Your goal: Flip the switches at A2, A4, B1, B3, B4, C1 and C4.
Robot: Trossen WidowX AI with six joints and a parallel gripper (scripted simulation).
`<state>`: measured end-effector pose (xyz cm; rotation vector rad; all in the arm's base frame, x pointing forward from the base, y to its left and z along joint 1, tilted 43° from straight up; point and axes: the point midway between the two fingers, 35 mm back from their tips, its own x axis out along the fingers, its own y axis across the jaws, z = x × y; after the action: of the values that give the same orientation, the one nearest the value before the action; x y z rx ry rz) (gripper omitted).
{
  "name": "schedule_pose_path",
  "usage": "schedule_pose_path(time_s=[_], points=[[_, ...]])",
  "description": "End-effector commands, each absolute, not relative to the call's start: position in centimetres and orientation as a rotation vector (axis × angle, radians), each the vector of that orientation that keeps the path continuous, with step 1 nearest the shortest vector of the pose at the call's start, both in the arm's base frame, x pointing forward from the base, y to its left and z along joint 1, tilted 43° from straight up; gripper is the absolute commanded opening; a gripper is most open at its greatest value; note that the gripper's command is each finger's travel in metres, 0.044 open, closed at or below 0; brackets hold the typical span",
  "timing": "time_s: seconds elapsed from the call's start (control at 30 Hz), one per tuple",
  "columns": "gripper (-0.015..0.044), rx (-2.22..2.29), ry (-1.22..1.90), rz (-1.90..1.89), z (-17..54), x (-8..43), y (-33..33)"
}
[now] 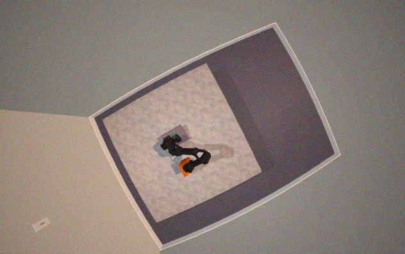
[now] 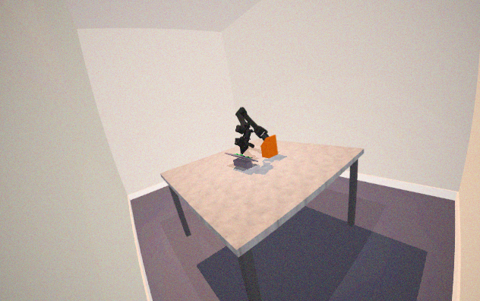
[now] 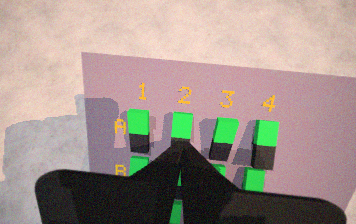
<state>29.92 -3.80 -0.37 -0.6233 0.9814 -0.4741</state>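
Note:
The tilted purple-grey switch panel (image 1: pixel 182 130) (image 3: pixel 310 105) carries green and black rockers. My gripper (image 2: pixel 241 153) (image 3: pixel 182 146) is shut and empty, its tips over the near, dark end of switch A2 (image 3: pixel 182 125); whether they touch is unclear. Switch A1 (image 3: pixel 139 121), switch A3 (image 3: pixel 225 130) and switch A4 (image 3: pixel 265 133) show green far halves and dark near halves; A4's dark part looks longest. Switch B1 (image 3: pixel 139 164), switch B3 (image 3: pixel 220 169) and switch B4 (image 3: pixel 254 178) show only partly. The fingers hide most of B2 and nearly all of row C, so those tilts cannot be told.
The panel stands on a mottled pinkish table (image 1: pixel 205 90) (image 2: pixel 213 198). An orange block (image 1: pixel 184 170) (image 2: pixel 270 147) is at the arm's base, beside the panel. The black arm (image 1: pixel 202 157) (image 2: pixel 242 114) arches from there to the panel and casts shadows on the table.

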Motion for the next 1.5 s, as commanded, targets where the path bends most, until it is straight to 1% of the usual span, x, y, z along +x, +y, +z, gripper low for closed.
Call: schedule_pose_path(time_s=[0.0,0.23,0.43,0.7,1.0,1.13,1.3,1.47], points=[[0.0000,-0.630,0.992,-0.468,-0.7,29.8,-3.9],[0.0000,-0.622,0.983,-0.474,-0.4,29.9,-3.7],[0.0000,-0.621,1.017,-0.473,2.9,27.4,0.0],[0.0000,-0.623,1.019,-0.475,3.4,27.0,0.3],[0.0000,-0.626,1.019,-0.477,7.5,26.5,-4.1],[0.0000,-0.626,1.019,-0.476,7.4,26.6,-4.2],[0.0000,-0.632,0.994,-0.469,5.4,27.9,-6.3],[0.0000,-0.632,0.993,-0.469,5.3,28.0,-6.4]])
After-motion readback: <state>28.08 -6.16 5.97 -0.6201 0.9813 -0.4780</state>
